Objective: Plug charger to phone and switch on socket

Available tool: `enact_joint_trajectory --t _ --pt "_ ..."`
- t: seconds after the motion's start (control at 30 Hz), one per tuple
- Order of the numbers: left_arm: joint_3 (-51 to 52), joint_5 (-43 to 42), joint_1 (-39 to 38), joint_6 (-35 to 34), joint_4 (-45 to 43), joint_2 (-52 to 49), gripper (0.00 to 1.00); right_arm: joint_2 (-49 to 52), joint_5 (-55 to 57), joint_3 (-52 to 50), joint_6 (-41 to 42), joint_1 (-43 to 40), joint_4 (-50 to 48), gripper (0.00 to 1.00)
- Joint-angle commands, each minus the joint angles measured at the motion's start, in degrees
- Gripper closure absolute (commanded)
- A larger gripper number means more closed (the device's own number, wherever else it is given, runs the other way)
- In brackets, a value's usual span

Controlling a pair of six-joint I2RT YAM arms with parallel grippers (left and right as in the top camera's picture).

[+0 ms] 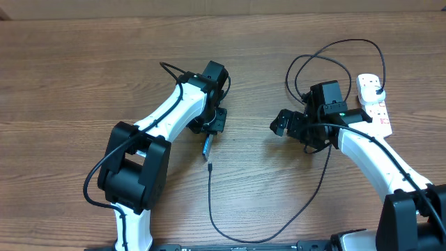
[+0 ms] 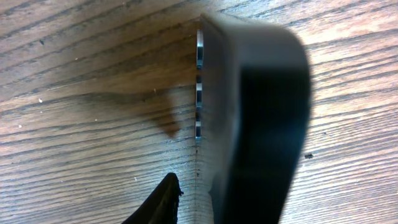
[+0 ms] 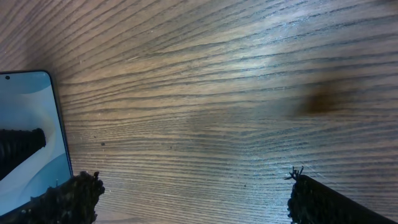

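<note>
Charger [image 1: 211, 199] looks not yet plugged; your right gripper [image 3: 189, 199] stands wide apart by phone [image 3: 28, 124], left gripper [image 1: 212, 130] nearly closed, so carry it there.

Table [image 1: 70, 70]: mid-brown wood with fine darker grain lines. Socket [image 1: 374, 102] at 2 o'clock: white with red markings. Charger [image 1: 210, 195] toward 6 o'clock: thin black cable. Phone [image 3: 25, 118], at 9 o'clock in the right wrist view: pale blue screen fading lighter, dark rim. Left arm [image 1: 167, 111] and right arm [image 1: 366, 150]: white shells, black joints.
</note>
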State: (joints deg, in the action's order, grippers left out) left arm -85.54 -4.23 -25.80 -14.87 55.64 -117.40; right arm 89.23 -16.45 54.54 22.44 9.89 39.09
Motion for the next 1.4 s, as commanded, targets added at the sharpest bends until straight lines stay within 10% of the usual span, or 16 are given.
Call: enact_joint_trajectory --t 0.0,0.53,1.07,1.37 --pt "-0.8 0.3 -0.1 -1.1 -0.2 -0.3 0.78 0.2 0.5 0.2 0.0 0.2 -0.2 0.00" --pt "-0.8 2.1 -0.2 -4.6 -0.4 -0.3 0.68 0.2 0.5 0.2 0.0 0.2 -0.2 0.00" --pt "-0.8 2.1 -0.2 -4.6 -0.4 -0.3 0.85 0.2 0.5 0.2 0.0 0.2 -0.2 0.00" --pt "-0.8 2.1 -0.2 -4.7 -0.4 -0.3 0.77 0.2 0.5 0.2 0.0 0.2 -0.2 0.00"
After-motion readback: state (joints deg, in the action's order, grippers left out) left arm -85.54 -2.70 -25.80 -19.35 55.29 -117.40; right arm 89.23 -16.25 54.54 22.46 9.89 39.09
